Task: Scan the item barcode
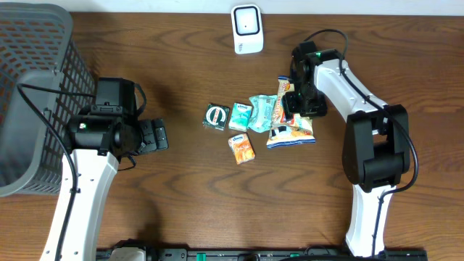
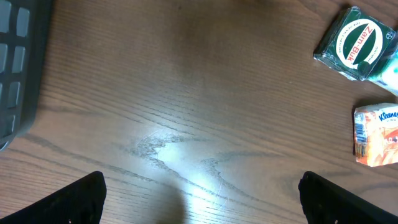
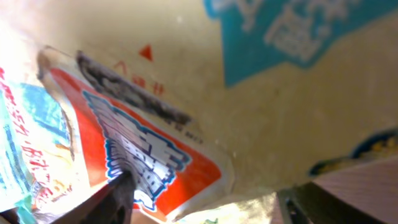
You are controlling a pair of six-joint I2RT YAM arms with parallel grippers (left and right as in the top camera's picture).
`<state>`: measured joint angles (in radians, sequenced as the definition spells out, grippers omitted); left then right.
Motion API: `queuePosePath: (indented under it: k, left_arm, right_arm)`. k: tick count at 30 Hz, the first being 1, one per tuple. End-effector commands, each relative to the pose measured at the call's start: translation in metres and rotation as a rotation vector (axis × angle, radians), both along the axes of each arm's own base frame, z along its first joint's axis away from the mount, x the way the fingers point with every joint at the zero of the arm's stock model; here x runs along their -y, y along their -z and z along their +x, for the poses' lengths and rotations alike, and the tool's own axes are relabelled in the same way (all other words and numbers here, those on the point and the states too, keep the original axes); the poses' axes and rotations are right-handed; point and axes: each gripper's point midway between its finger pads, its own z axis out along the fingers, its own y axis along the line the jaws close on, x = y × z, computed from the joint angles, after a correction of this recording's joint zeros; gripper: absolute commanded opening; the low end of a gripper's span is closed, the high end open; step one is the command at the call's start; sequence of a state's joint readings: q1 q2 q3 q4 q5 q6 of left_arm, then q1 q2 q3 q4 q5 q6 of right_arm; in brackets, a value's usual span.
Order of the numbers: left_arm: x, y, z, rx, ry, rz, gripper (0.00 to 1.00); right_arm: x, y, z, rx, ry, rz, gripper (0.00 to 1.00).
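The snack packet (image 1: 291, 133) is seen on the counter (image 1: 181, 196) directly beneath the right tool (image 1: 296, 107), between its fingers (image 3: 121, 196); a grip cannot be told. The left tool (image 1: 155, 135) is held open, well apart.

Wooden table (image 1: 188, 196): snack packets (image 1: 262, 113), scanner (image 1: 247, 30), basket (image 1: 43, 43)

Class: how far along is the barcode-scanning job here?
Done: nothing; the snack packet lies on the table, away from the scanner. In hand: the right end effector is down on it, grip unclear. Remaining: lift it, show it to the scanner. The left end effector sits open.
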<state>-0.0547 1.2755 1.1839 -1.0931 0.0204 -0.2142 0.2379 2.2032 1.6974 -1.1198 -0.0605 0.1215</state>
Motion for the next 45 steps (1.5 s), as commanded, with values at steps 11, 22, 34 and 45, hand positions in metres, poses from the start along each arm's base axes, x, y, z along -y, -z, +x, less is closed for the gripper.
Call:
queuePosePath:
  k: [11, 22, 34, 45]
  left_arm:
    - [0.0, 0.003, -0.001, -0.01, -0.013, 0.001, 0.98]
    - [0.0, 0.003, -0.001, -0.01, -0.013, 0.001, 0.97]
    - [0.0, 0.003, -0.001, -0.01, -0.013, 0.001, 0.98]
    - [0.0, 0.003, -0.001, -0.01, -0.013, 0.001, 0.98]
  right_arm:
    - [0.0, -0.052, -0.03, -0.177, -0.055, -0.004, 0.52]
    - [-0.036, -0.022, -0.064, -0.25, -0.138, 0.009, 0.17]
    - [0.008, 0.001, -0.085, -0.295, -0.042, -0.237, 0.47]
    - [0.012, -0.044, -0.042, -0.196, 0.031, -0.169, 0.64]
